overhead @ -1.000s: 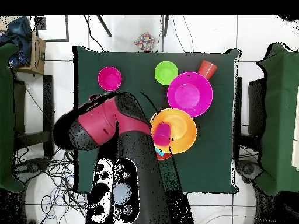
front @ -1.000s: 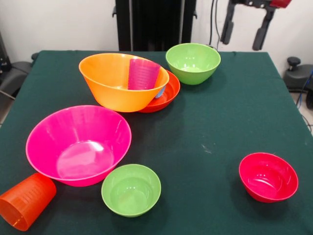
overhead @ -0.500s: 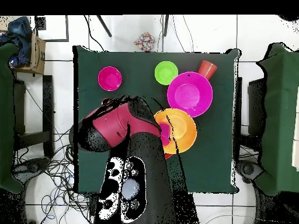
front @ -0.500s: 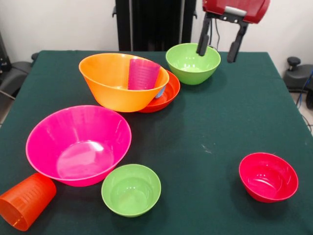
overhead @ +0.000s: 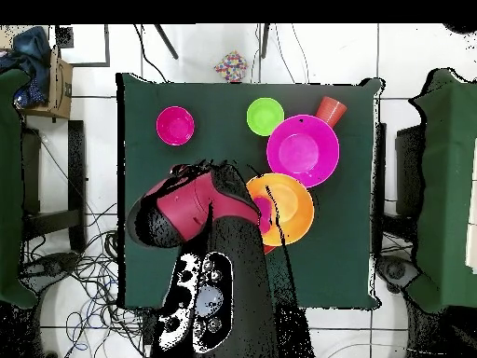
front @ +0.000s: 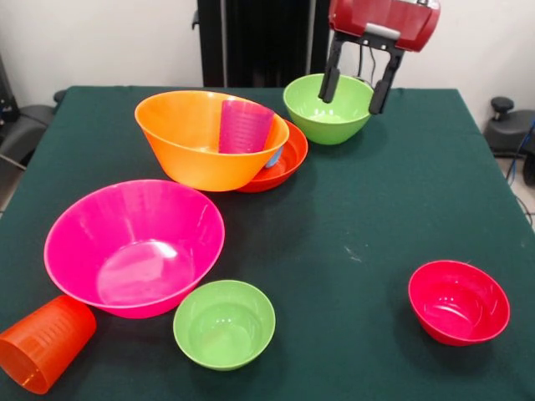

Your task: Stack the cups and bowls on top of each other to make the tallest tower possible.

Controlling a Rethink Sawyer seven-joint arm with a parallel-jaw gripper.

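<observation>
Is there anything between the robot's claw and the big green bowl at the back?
Nothing visible is in the way. The open gripper hangs high up, nearer the front camera than the medium lime green plastic bowl, its fingers only overlapping the bowl in the view. The large orange plastic bowl holding the purple cup sits off to the side.

Cup (front: 245, 125) in big bowl (front: 201, 138), bowl tilted on shallow bowl (front: 288, 159); tipped cup (front: 42, 342) front-left corner.
</observation>
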